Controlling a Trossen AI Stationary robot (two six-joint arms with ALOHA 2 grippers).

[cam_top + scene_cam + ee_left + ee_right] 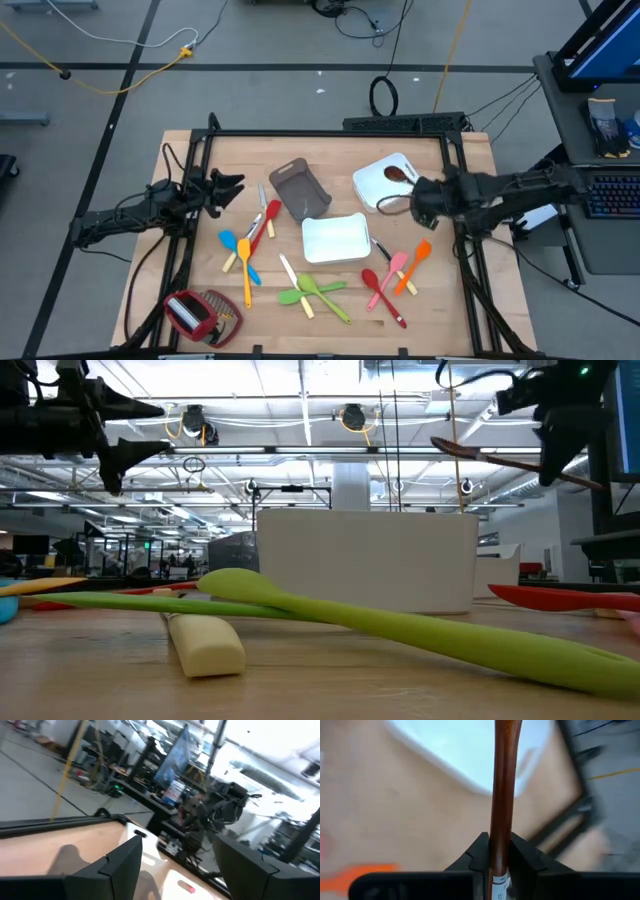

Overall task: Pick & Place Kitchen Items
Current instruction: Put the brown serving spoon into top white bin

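right end effector [499, 851] pinching the brown spoon [397, 175] by its handle, held up off the worktop [470, 160] over the white tray [372, 182] at the far right; the spoon bowl sits above that tray. left end effector [232, 190] spread, nothing in it, raised over the left side of the worktop near the grey-brown tray [300, 188]. remaining utensils lie on the worktop: green spoons [318, 291] near the front middle, red spoon [382, 291], pink spatula [392, 270] and orange spatula [414, 263] front right, blue spoon [238, 254] and yellow spatula [247, 268] front left. second white tray [335, 240] in the centre.
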